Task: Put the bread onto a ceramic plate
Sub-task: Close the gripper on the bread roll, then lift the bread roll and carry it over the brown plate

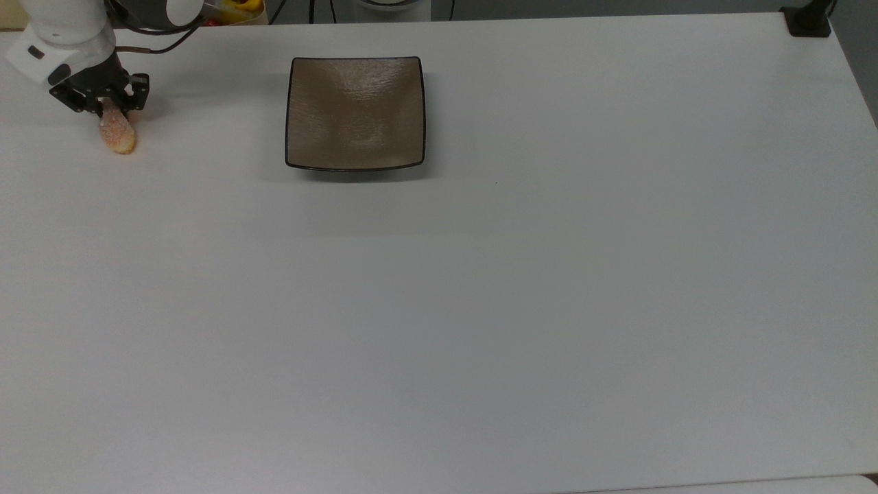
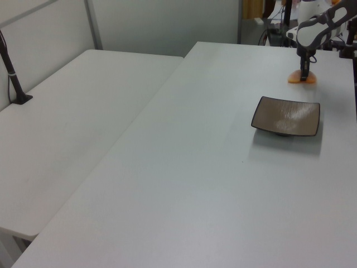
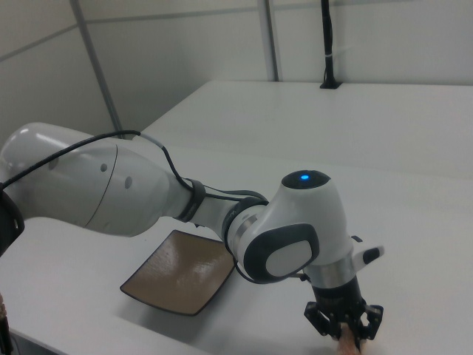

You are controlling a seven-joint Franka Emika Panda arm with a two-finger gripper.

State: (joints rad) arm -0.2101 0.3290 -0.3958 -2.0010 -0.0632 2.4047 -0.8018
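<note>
The bread (image 1: 118, 134), a small orange-pink sugary bun, sits near the far left edge of the white table in the top view. My gripper (image 1: 104, 104) is shut on its upper end, and the bun looks pinched narrow between the fingers. In the left view the gripper (image 2: 304, 71) stands upright over the bread (image 2: 302, 79). In the right view the gripper (image 3: 344, 330) hides most of the bread (image 3: 347, 347). The ceramic plate (image 1: 355, 113), square, brown and dark-rimmed, lies bare to the top view's right of the bread, a plate's width away. The plate also shows in the left view (image 2: 285, 115) and the right view (image 3: 181, 272).
A black clamp base (image 1: 809, 20) sits at the table's far right corner in the top view. Yellow items (image 1: 236, 8) and cables lie just behind the table's back edge. In the left view, a second white table (image 2: 72, 111) with a black post (image 2: 11, 72) adjoins on the left.
</note>
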